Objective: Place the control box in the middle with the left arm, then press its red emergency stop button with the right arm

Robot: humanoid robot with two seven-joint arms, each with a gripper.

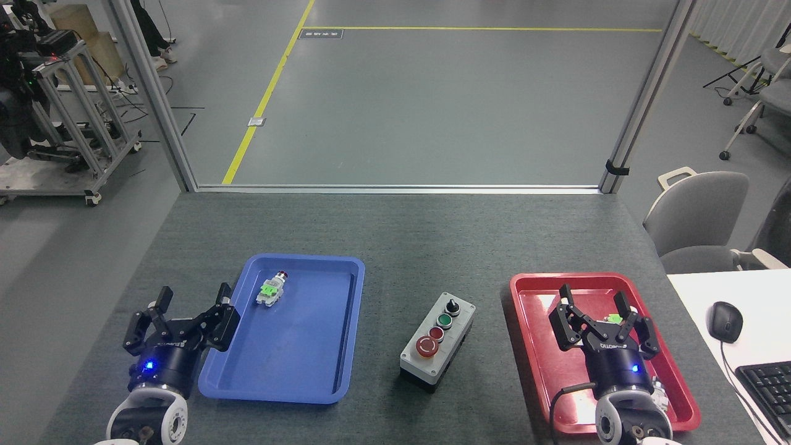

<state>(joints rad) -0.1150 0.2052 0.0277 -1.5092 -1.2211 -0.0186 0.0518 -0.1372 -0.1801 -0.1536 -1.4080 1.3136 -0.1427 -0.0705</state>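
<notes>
The control box (437,342), light grey on a black base, sits on the bare dark grey tabletop (432,247) between the two trays. Its row runs from a black knob at the far end through a green and a small red button to the big red emergency stop button (427,347) at the near end. My left gripper (191,299) stands open with nothing in it at the near left, just left of the blue tray. Over the red tray, well right of the box, my right gripper (592,294) is open and holds nothing.
A blue tray (309,383) on the left holds a small white-and-green switch part (270,290). A red tray (537,346) lies on the right, with a small green-and-white piece (613,319) showing between my right fingers. A mouse (724,321) and keyboard (766,386) sit on a white desk at far right.
</notes>
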